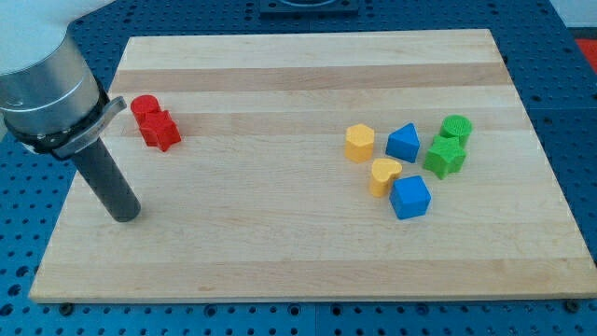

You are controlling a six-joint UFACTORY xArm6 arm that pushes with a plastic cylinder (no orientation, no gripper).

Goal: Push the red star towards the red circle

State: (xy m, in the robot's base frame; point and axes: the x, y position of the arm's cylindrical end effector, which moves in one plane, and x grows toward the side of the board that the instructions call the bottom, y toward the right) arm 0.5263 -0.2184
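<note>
The red star point(161, 130) lies near the board's left side, touching the red circle point(144, 107), which sits just above and to its left. My tip point(124, 216) rests on the board below and to the left of the red star, well apart from both red blocks. The rod rises from it toward the view's upper left.
On the wooden board point(308, 252), a cluster at the right holds a yellow hexagon point(359, 143), a blue triangle point(403, 142), a yellow heart point(383, 175), a blue cube point(409, 197), a green circle point(456, 129) and a green star point(445, 156).
</note>
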